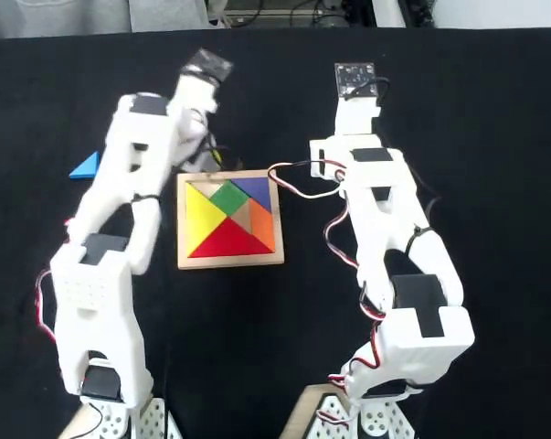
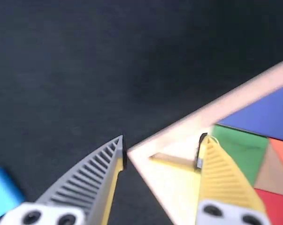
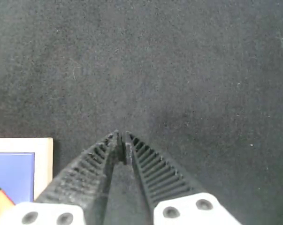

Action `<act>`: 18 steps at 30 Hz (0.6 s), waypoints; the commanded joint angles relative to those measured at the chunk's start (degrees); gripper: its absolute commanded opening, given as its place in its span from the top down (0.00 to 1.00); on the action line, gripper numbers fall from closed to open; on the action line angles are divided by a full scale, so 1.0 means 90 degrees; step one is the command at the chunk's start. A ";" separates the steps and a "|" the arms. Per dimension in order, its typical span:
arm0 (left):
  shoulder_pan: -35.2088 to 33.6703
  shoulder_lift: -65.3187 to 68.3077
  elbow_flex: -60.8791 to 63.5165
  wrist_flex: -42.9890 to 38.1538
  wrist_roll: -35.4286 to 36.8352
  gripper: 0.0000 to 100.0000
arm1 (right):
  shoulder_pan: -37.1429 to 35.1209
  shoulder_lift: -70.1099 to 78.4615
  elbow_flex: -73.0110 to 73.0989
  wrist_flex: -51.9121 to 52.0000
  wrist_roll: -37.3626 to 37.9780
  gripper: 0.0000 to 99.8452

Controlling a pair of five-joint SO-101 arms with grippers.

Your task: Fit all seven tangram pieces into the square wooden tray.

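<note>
Straddling one corner of the square wooden tray [image 2: 188, 127], the left gripper [image 2: 161, 150] is spread wide and holds nothing. One finger is over the yellow triangle [image 1: 202, 219] inside and the other is outside, above the black cloth [image 1: 494, 137]. The left arm stretches forward to that corner. The right gripper [image 3: 121, 140] is pressed closed over bare cloth beside the tray. The tray lies between the arms, with coloured pieces in it. A blue triangle [image 1: 86, 165] lies on the cloth, well apart.
</note>
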 commanded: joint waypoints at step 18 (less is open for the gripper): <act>-0.2799 0.0107 -0.4020 0.3370 -0.4024 0.74 | 0.0059 0.0005 -0.0484 -0.0107 0.0059 0.99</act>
